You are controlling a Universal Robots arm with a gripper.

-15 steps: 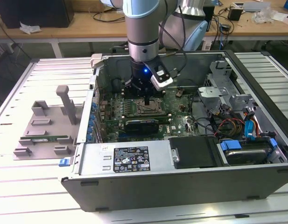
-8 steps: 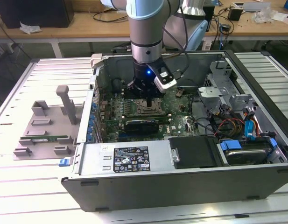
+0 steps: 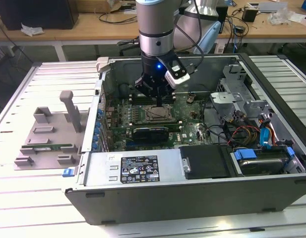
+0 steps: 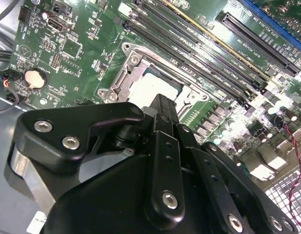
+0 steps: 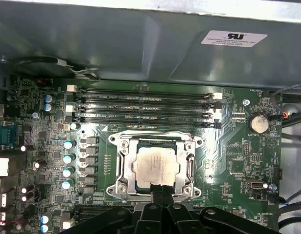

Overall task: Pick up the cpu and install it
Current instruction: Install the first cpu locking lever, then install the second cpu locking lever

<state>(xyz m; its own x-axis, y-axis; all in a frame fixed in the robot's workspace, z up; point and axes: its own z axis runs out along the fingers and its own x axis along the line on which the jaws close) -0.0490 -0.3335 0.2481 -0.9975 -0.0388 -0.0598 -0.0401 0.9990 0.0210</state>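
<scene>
Right, my gripper (image 5: 162, 193) hangs just over the motherboard (image 5: 228, 161), fingers pinched together and holding nothing. Directly beyond my fingertips the cpu (image 5: 157, 167) lies flat inside the socket frame (image 5: 122, 168), silver top showing in both wrist views.

A pale slatted metal table (image 3: 24, 208) carries everything here. On it sits an open computer case (image 3: 192, 198), lying on its side. Just beside the case, toward the exterior view's left, rests a grey parts fixture (image 3: 48, 144) holding a green memory stick (image 3: 47, 147).
</scene>
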